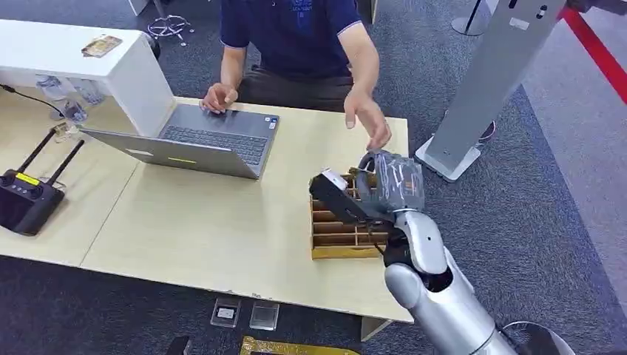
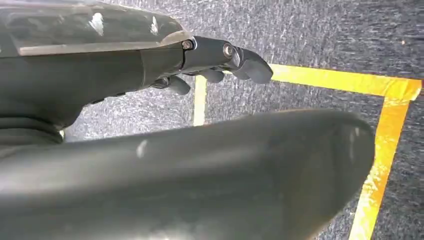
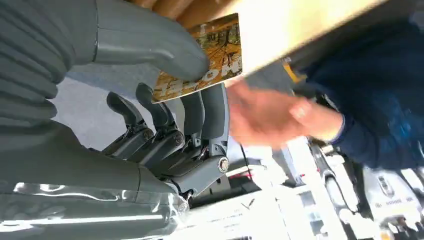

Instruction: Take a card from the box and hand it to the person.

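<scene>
Head view, right of centre: caught the robot's right hand [image 1: 390, 185], grey under a clear plastic cover, raised above the far end of the tan wooden box with slotted compartments [image 1: 341, 238]. Found that box at the right end of the pale wooden table [image 1: 222, 229], well apart from the open grey laptop [image 1: 203, 140] at upper left. Spotted the person's hand [image 1: 370, 118] just above the robot's in the frame, palm down, reaching in with a short gap between the two.

Right wrist view: picked out the yellow-and-brown printed card [image 3: 207, 52], pinched flat between the thick grey thumb and the darker fingers [image 3: 212, 112], out of the box. Read the card's long axis as running away from the palm, its free end sticking out past the fingertips. Made out the person's hand [image 3: 265, 117], blurred, just beside that free end; could not tell whether touching yet.

Left wrist view: found the left hand [image 2: 220, 55] hanging over grey carpet crossed by yellow floor tape [image 2: 385, 145], fingers loosely extended, apart from the thumb, gripping nothing.

Judged the handover as turning on one line: card edge pointing up the head frame, straight at the waiting palm. Judged the right hand far nearer to the person, the left out of play.
</scene>
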Tool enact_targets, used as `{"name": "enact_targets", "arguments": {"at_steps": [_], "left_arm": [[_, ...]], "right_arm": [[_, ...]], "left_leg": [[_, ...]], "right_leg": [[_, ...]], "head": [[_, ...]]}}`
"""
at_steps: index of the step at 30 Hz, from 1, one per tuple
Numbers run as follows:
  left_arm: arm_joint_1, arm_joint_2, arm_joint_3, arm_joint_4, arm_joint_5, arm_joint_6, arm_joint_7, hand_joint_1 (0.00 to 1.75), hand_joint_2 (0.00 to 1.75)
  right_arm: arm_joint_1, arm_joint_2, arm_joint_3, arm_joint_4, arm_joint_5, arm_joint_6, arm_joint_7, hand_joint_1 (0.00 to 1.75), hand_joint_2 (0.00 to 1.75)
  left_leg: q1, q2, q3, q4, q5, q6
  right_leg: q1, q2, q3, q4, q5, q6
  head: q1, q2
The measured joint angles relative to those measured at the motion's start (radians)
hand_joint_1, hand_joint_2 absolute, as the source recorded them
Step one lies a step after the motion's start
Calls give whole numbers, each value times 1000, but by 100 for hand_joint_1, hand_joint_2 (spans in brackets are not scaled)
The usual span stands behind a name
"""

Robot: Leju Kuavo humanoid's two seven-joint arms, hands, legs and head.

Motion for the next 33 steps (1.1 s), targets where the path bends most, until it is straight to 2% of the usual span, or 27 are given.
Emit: {"name": "enact_targets", "arguments": {"at_steps": [4,8,11,15,23,33], "left_arm": [[-14,8,-6,0,-18,-27,9,0,0],[-31,12,-17,0,-25,-30,26,0,0],[-38,12,-18,0,-25,-28,31,0,0],[-40,13,-22,0,-25,-28,33,0,0],[-40,15,-27,0,-25,-28,33,0,0],[-40,16,-36,0,-25,-28,33,0,0]], "right_arm": [[-113,1,2,69,-61,-33,-54,157,175],[-208,35,14,248,-105,-117,-139,157,175],[-241,64,24,361,-119,-150,-180,157,175],[-264,93,34,481,-123,-163,-192,157,175],[-292,130,47,631,-123,-165,-193,157,175],[-305,145,56,710,-123,-166,-193,157,175]], "left_leg": [[0,-1,0,0,0,0],[0,-1,0,0,0,0],[0,-2,-1,0,0,0],[0,-2,-1,0,0,0],[0,-1,-1,0,0,0],[0,-1,-1,0,0,0]], "right_leg": [[0,-1,1,0,0,0],[0,-1,1,1,0,0],[0,-2,1,1,0,0],[0,-2,0,1,0,0],[0,-1,0,1,0,0],[0,-1,-1,1,0,0]], "head": [[1,0],[-1,0],[2,0],[1,0],[1,0],[0,0]]}}
